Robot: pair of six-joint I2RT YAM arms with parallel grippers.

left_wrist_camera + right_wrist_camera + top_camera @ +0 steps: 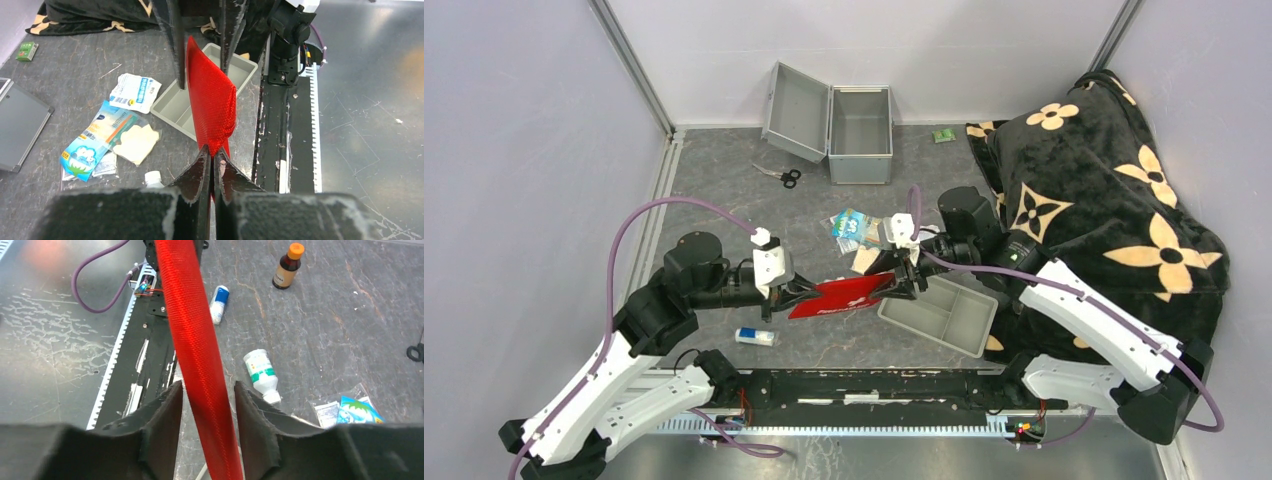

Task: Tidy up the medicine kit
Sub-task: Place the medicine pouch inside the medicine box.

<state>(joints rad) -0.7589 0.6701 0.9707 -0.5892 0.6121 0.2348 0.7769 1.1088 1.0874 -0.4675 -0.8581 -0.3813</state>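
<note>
Bright even light, glare on metal sheet (50, 340)

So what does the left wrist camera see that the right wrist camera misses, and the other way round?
Only the left wrist view shows the grey tray, the small green box and the flowered black blanket. Only the right wrist view shows the brown bottle with an orange cap and the blue-and-white tube. Both show the red pouch running up the middle, and the blue packet lying flat.
</note>
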